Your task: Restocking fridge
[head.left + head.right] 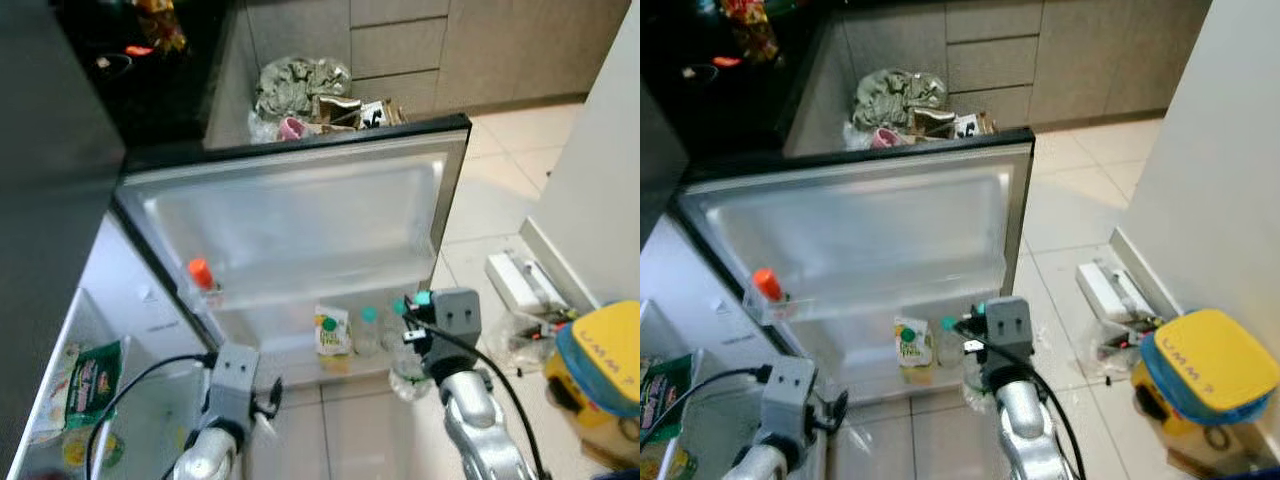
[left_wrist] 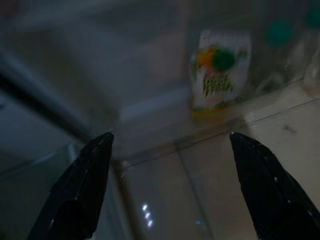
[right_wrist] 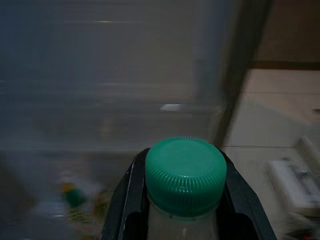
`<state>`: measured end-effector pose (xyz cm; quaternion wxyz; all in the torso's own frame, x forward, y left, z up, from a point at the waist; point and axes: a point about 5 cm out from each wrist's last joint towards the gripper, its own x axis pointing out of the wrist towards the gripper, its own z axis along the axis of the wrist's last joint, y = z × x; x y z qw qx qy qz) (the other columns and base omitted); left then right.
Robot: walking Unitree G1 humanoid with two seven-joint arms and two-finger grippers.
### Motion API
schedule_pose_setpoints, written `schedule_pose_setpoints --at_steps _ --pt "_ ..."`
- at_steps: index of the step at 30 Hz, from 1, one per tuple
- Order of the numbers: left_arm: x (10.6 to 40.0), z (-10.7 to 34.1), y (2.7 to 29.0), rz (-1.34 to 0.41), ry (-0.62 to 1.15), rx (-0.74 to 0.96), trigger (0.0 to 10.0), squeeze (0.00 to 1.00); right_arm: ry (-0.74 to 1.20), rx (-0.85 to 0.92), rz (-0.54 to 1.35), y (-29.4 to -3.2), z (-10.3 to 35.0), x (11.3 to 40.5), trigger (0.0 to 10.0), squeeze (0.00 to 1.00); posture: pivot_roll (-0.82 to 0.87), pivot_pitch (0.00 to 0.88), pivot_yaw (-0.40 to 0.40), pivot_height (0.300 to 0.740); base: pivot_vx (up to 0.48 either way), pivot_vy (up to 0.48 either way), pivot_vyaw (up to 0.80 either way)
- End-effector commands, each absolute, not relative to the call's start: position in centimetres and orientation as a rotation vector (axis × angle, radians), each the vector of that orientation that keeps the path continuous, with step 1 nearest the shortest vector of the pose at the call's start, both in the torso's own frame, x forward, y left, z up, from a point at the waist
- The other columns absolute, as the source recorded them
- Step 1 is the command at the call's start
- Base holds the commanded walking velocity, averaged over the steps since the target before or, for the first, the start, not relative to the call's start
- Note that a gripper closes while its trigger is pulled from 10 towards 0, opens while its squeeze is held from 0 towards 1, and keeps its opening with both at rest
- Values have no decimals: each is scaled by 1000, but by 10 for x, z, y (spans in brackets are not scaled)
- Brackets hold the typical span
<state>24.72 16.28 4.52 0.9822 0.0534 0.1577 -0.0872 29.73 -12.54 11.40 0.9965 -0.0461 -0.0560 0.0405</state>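
Observation:
The fridge door (image 1: 300,215) stands open towards me. Its upper shelf holds an orange-capped bottle (image 1: 200,275). On its lower shelf stand a juice carton (image 1: 333,332) and a green-capped bottle (image 1: 368,328). My right gripper (image 3: 182,160) is shut on a clear bottle with a green cap (image 3: 185,172), one black finger on each side of its neck. It holds the bottle (image 1: 407,372) just in front of the lower shelf's right end. My left gripper (image 2: 170,135) is open and empty, low by the door's hinge side, with the carton (image 2: 220,67) ahead of it.
A green packet (image 1: 93,378) lies inside the fridge at the lower left. Crumpled bags and rubbish (image 1: 305,90) are piled behind the door. On the tiled floor to the right are a white box (image 1: 520,282) and a yellow and blue container (image 1: 600,365), beside a white wall (image 1: 600,170).

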Motion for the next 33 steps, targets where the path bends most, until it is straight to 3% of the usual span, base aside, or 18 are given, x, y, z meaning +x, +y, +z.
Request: schedule_pose_setpoints --at_steps 1,33 --pt "239 36 170 -152 360 107 10000 0 -109 -81 108 -116 112 295 10000 0 -77 183 73 721 0 0 0" --pt "228 29 174 -159 393 116 10000 0 -86 -105 201 -104 103 285 10000 0 -81 186 71 721 0 0 0"
